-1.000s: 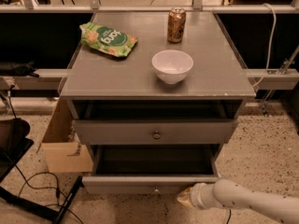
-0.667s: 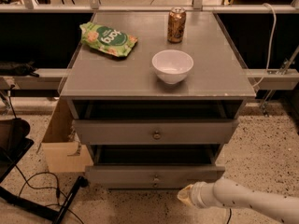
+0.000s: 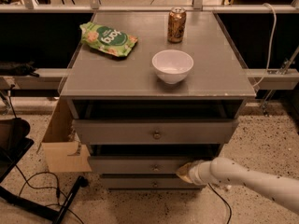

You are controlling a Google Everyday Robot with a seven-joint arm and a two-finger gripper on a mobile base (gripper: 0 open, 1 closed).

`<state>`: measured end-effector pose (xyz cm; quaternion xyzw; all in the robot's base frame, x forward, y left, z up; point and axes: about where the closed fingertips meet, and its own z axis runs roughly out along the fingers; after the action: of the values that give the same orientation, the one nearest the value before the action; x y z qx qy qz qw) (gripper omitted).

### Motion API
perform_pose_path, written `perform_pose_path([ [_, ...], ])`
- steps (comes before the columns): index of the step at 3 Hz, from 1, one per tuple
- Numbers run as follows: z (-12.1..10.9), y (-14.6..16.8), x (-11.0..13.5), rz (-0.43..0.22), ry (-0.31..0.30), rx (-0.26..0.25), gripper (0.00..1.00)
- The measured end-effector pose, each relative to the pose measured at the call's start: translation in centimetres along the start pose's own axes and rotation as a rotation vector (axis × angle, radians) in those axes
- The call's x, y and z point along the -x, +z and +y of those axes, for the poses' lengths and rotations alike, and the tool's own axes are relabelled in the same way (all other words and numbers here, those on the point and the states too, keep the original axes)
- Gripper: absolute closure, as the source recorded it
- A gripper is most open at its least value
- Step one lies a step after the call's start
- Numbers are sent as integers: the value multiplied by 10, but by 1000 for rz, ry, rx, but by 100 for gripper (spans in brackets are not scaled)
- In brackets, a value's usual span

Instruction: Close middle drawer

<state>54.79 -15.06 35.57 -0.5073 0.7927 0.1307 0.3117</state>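
The middle drawer [image 3: 135, 164] is a grey front of medium height with a small round knob [image 3: 155, 167], in the grey cabinet at the centre of the camera view. It sits far in, close to the cabinet face, with a thin dark gap above it. My gripper [image 3: 185, 172] is at the end of the white arm [image 3: 247, 178] that comes in from the lower right. Its tip rests against the right part of the drawer's front, just right of the knob.
The taller drawer above [image 3: 154, 132] stands pulled out a little. The slim drawer [image 3: 140, 182] lies below. On top are a green bag [image 3: 107, 38], a can [image 3: 176, 24] and a white bowl [image 3: 172, 65]. A cardboard box [image 3: 60, 146] and cables [image 3: 42, 195] lie at left.
The middle drawer has slid from far pulled out to nearly flush with the cabinet. My gripper and arm have moved up and in towards the cabinet with it.
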Motion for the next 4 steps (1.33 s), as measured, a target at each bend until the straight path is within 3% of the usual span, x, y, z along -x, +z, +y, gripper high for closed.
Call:
perform_pose_path([
  [1, 0, 0, 0, 0, 0, 0, 100],
  [2, 0, 0, 0, 0, 0, 0, 83],
  [4, 0, 0, 0, 0, 0, 0, 37],
])
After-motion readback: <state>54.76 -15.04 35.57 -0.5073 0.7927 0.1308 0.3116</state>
